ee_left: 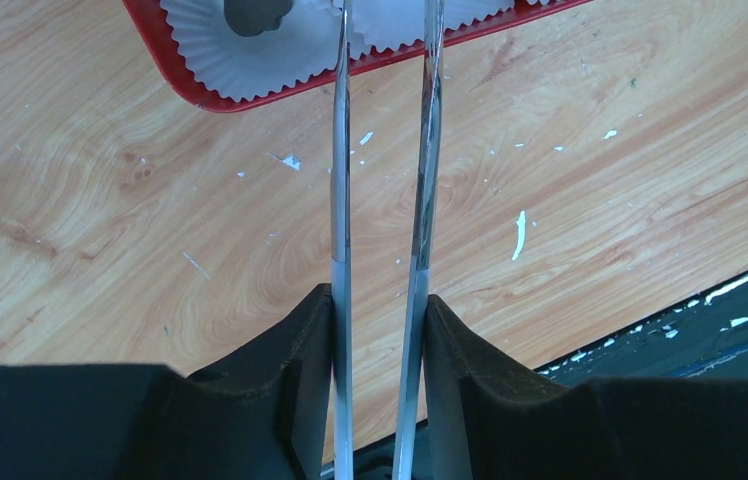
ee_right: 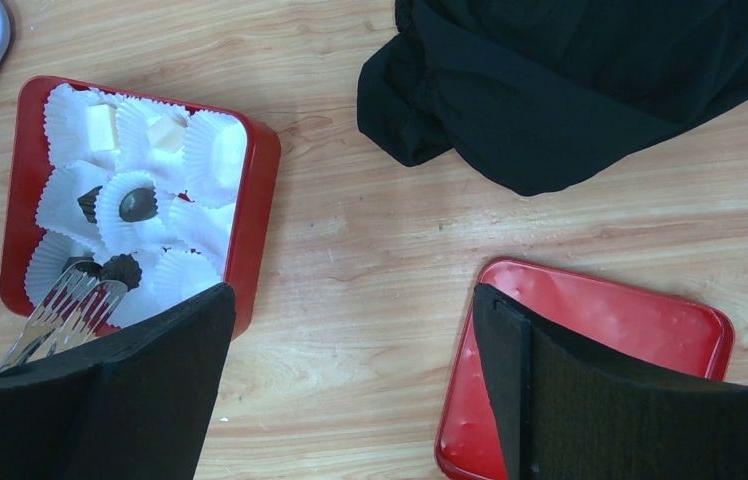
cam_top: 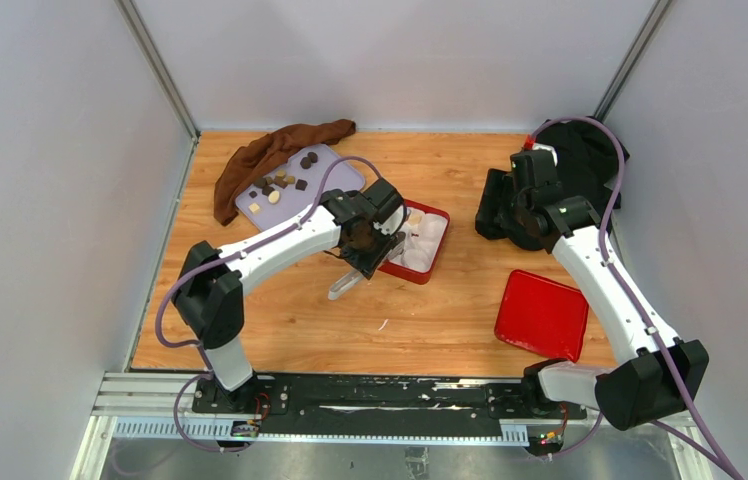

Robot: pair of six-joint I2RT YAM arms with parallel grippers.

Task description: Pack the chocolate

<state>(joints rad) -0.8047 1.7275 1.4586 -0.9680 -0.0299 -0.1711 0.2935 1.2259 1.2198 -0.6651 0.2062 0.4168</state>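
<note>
Pinching 1 pair of metal tongs, the left gripper is clamped on them, tips over the red box of white paper cups. Right gripper is spread wide, holding nothing.

Chocolate: about 10 pieces on the lavender tray, plus 6 in the box cups, 2 cream and 4 dark. Also 1 red lid, 1 black cloth, 1 brown cloth.

Left wrist view catches only 1 dark piece in a cup. Right wrist view shows the whole box. Top view alone shows the tray pieces.
</note>
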